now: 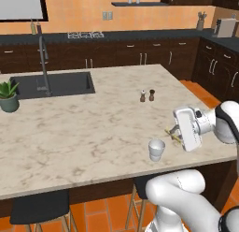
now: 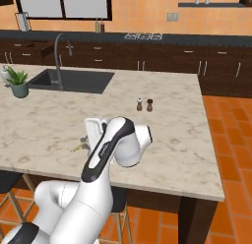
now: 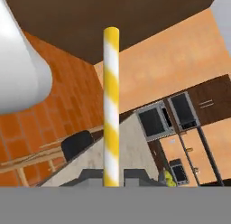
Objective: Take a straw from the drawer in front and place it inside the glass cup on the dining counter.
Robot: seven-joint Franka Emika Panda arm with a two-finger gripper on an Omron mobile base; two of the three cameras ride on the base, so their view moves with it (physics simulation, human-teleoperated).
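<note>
My gripper (image 1: 175,130) hovers just above the near right part of the beige dining counter (image 1: 93,128), shut on the straw (image 1: 173,135). The straw lies roughly level, poking out past the small whitish glass cup (image 1: 156,150), which stands upright a little to the gripper's lower left, apart from it. In the hand view the yellow-and-white striped straw (image 3: 111,101) rises straight from between the fingertips of the gripper (image 3: 111,175). In the right base view the gripper (image 2: 87,139) and a yellow end of the straw (image 2: 78,148) show beside my forearm, which hides the cup. The drawer is out of view.
Two small shakers (image 1: 147,95) stand mid-counter beyond the cup. A dark sink (image 1: 51,83) with a tall faucet (image 1: 44,62) and a potted plant (image 1: 8,95) occupy the left end. Dark stools (image 1: 39,207) stand under the counter's front edge (image 1: 70,184).
</note>
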